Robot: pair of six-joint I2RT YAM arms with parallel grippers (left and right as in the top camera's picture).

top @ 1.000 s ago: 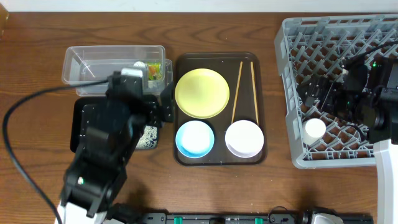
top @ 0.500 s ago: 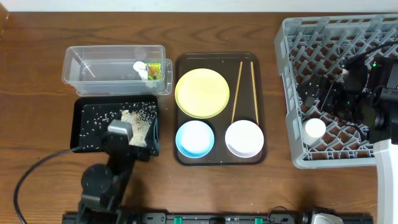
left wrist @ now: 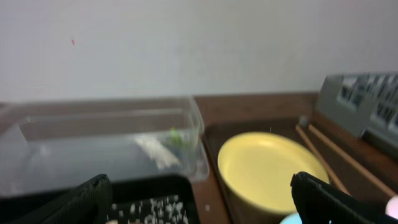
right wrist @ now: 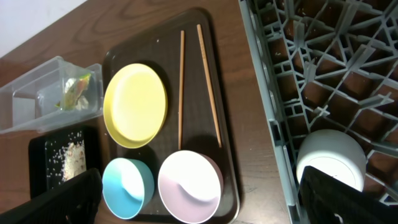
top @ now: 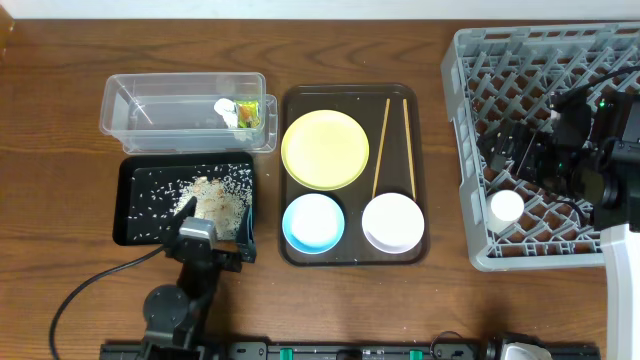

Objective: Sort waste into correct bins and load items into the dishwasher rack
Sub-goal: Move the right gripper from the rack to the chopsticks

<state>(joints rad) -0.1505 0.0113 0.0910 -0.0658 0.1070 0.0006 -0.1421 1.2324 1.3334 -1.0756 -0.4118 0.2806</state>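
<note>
The clear tub (top: 150, 110) holds the green-and-orange wrapper (top: 246, 112). White rice scraps (top: 215, 195) lie in the black tray (top: 135, 205). On the brown tray rest the yellow plate (top: 325, 150), the chopsticks (top: 382, 145), the blue bowl (top: 314, 222) and the white bowl (top: 392, 222). A white cup (top: 506, 207) sits in the grey rack (top: 520, 60). My left gripper (top: 218, 228) is open and empty, high over the black tray's near right corner. My right gripper (top: 505, 155) hangs open and empty over the rack's left part, the cup (right wrist: 329, 158) beside one finger.
The brown serving tray (top: 350, 255) lies between the bins and the rack. A black cable (top: 90, 285) trails across the table's front left. Bare wood shows along the back edge and at the far left.
My left arm has pulled back from over the clear tub to the black tray's near right corner, uncovering the black tray and its rice. The right arm has not moved.
</note>
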